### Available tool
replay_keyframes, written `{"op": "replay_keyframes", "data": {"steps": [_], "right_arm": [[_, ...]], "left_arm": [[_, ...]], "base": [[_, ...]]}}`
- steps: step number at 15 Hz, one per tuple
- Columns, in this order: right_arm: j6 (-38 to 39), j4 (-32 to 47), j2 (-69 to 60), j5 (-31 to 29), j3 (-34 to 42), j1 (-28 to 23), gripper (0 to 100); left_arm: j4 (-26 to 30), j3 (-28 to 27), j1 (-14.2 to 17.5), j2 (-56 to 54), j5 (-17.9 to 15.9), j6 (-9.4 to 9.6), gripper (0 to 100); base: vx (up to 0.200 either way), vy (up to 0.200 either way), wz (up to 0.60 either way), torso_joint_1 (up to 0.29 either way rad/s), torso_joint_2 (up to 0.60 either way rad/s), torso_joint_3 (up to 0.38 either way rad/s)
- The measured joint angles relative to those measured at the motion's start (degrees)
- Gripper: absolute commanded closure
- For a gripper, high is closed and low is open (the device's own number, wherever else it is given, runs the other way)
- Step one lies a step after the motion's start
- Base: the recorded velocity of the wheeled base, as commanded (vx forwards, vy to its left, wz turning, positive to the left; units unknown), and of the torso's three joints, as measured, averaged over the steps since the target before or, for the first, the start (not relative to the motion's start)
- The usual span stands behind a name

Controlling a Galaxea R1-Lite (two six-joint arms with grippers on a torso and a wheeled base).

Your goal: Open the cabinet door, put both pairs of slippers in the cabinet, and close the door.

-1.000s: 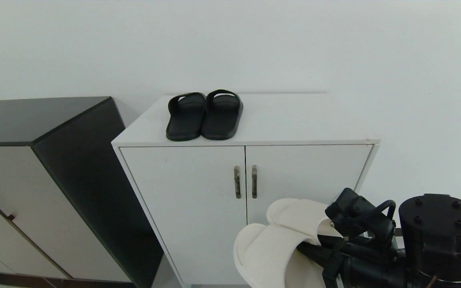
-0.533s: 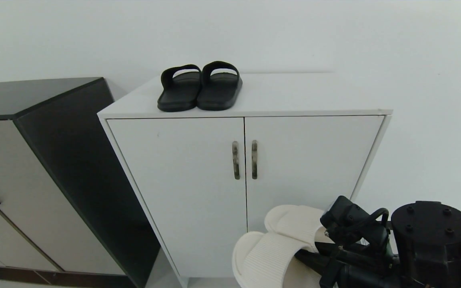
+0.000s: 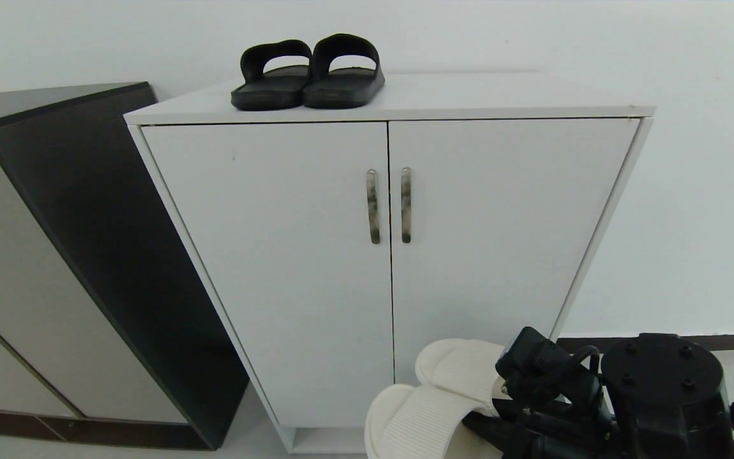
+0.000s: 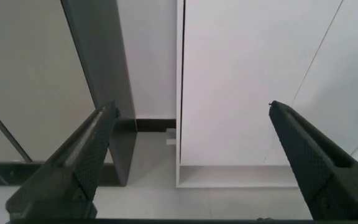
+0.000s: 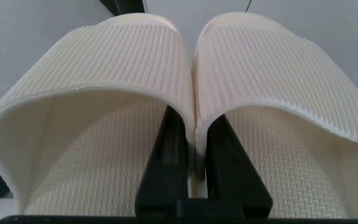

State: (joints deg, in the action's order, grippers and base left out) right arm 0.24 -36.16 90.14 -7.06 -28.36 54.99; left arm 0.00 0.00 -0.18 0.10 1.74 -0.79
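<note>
Pinching the white slippers (image 5: 104, 93), the right gripper (image 5: 194, 127) sits low by the shut cabinet (image 3: 278, 255). The left gripper (image 4: 191, 107) is spread and empty. Black slippers (image 3: 308, 73) lie on top, so no pair is inside yet.

The right arm (image 3: 552, 389) sits low at the near right, wrist level, its right gripper (image 5: 194, 134) clamped tight on the two touching inner walls of a pair of cream slippers (image 5: 260, 68), while the left gripper (image 4: 192, 107) hangs low, nearly level, its jaws spread wide apart.

Ribbed cream slippers (image 5: 123, 68), matt wht cabinet (image 3: 278, 255)
</note>
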Motion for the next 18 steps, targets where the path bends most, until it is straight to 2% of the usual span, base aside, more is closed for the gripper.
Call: {"op": "replay_keyframes", "data": {"steps": [3,4,6,7,8,11,13,15,16,18], "right_arm": [[0.02,-3.55,0.33,-0.24,0.05,0.11,100],[0.00,-4.16,0.40,-0.24,0.46,0.05,100],[0.00,-4.60,0.52,-0.24,1.01,0.00,100],[0.02,-4.62,0.55,-0.24,1.05,0.00,100],[0.02,-4.67,0.57,-0.22,1.05,0.00,100],[0.02,-5.89,0.63,-0.07,1.01,0.27,100],[-0.04,-6.10,0.73,-0.20,1.13,0.38,100],[-0.06,-7.06,0.73,-0.22,1.27,0.44,100],[-0.09,-7.14,0.73,-0.24,1.34,0.51,100],[-1.06,-7.34,0.71,-0.33,1.43,0.60,100]], "left_arm": [[0.22,-0.07,-0.52,1.63,-3.41,1.52,0],[0.18,-0.11,-1.46,3.38,-4.12,1.94,0],[0.02,-0.30,-5.27,7.51,-4.78,2.73,0],[-0.24,-1.32,-7.20,9.79,-5.18,2.10,0],[-0.55,-3.77,-8.91,12.87,-6.74,0.52,0],[-2.18,-13.30,-12.90,25.50,-15.62,-1.91,0],[-6.89,-19.50,-14.69,36.32,-22.19,-2.44,0],[-14.77,-25.69,-17.34,48.30,-26.62,-2.90,0],[-18.97,-28.64,-19.14,53.61,-27.99,-3.06,0],[-24.54,-35.33,-24.45,62.57,-28.12,-3.36,0]], "base": [[0.000,0.000,0.00,-0.009,0.18,0.175],[0.000,0.000,0.00,0.002,0.06,0.046],[0.000,0.000,0.00,0.000,0.00,0.000],[0.000,0.000,0.00,0.000,0.00,0.000],[0.000,0.000,0.00,0.000,0.00,0.000],[0.000,0.000,0.00,0.000,0.00,0.000],[0.000,0.000,0.00,0.000,0.00,0.000],[0.000,0.000,0.00,0.000,0.00,0.000],[0.000,0.000,0.00,0.000,0.00,0.000],[0.000,0.000,0.00,0.000,0.00,0.000]]}}
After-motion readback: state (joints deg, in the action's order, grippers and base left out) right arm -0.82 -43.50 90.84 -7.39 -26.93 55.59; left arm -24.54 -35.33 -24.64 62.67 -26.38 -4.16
